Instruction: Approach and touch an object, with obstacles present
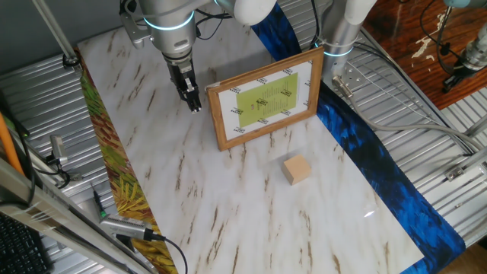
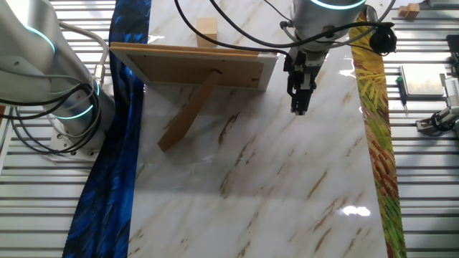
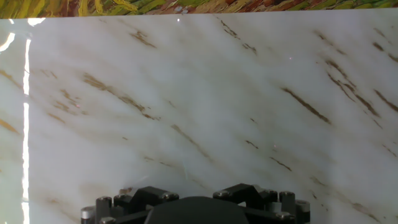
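— Where are the fingers (image 1: 195, 102)?
— Upper left of centre in one fixed view, pressed together on nothing, just left of the picture frame (image 1: 264, 98).
— And the cube (image 1: 297, 169)?
— Lower right of centre on the worktop (image 1: 190, 205), past the frame's front; I judge the fingers must skirt that left edge.

White marble tabletop (image 3: 205, 106) with brown veins fills the frame; a yellow-green patterned strip (image 3: 155, 6) borders its top edge.
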Tool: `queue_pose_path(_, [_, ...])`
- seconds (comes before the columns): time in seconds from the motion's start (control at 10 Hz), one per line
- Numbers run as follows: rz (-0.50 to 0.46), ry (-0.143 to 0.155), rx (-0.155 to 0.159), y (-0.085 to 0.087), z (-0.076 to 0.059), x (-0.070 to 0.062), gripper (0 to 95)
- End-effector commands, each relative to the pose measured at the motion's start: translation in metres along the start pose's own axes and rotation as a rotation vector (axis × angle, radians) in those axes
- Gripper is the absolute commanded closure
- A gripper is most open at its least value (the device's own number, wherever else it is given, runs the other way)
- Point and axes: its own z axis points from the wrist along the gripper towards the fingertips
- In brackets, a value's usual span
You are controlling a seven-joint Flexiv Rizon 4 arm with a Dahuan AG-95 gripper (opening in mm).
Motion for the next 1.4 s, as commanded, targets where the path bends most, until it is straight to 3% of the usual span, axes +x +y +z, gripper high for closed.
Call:
queue_pose_path(0.1, [-0.020,-0.006,-0.035,0.0000,0.0000,0.0001,95.0])
queue_pose_path(1.4, [-0.020,-0.003,-0.028,0.0000,0.0000,0.0001,95.0])
